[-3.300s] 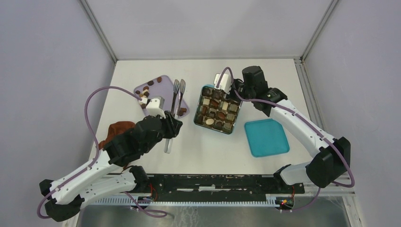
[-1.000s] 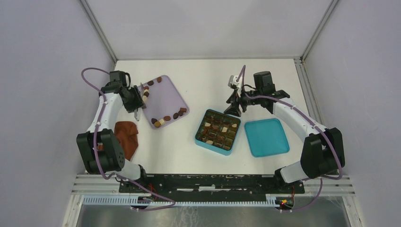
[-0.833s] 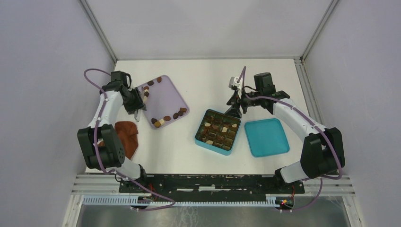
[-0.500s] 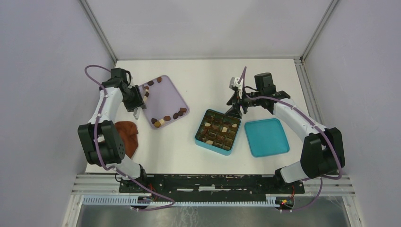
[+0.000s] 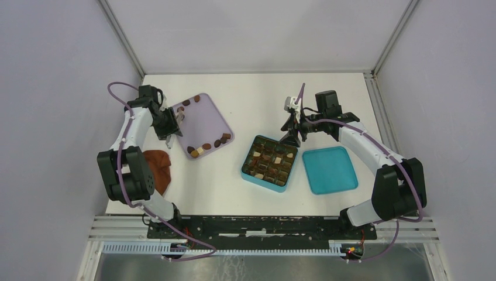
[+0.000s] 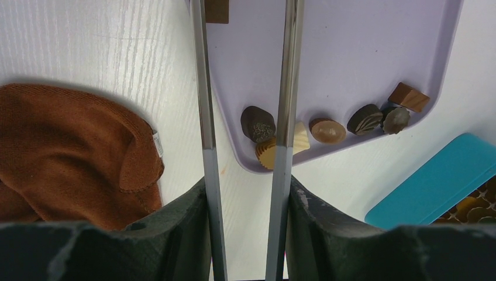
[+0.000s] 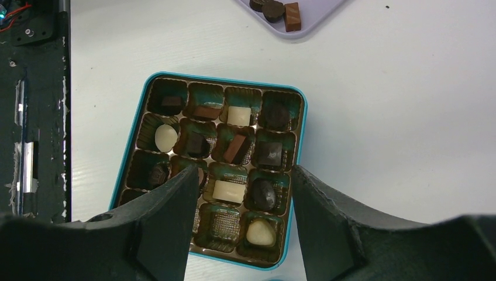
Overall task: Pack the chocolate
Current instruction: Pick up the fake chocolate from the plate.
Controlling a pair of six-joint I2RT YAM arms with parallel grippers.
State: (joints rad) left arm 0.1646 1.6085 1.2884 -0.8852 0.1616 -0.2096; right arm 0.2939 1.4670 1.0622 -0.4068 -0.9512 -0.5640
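Small pieces of chocolate (image 5: 206, 146) lie along the near rim of the lilac tray (image 5: 209, 119), with more chocolate (image 5: 186, 103) at its far corner. In the left wrist view a dark piece (image 6: 257, 123), a tan one (image 6: 266, 156) and a cream one (image 6: 302, 137) sit by the tray's corner. My left gripper (image 5: 169, 124) (image 6: 245, 184) is shut on a pair of metal tongs (image 6: 203, 117) at the tray's left edge; the tong tips are out of frame. My right gripper (image 5: 290, 132) (image 7: 244, 171) hangs open and empty over the teal box (image 5: 251, 174) (image 7: 130, 159), whose cells are partly filled.
A reddish-brown cloth (image 5: 157, 168) (image 6: 64, 152) lies left of the tray near the left arm. The teal lid (image 5: 329, 170) lies flat to the right of the box. Grey walls close in the table on three sides.
In the last second my left wrist has crept slightly up and right along the tray's left edge, tongs still held. The right arm has stayed put.
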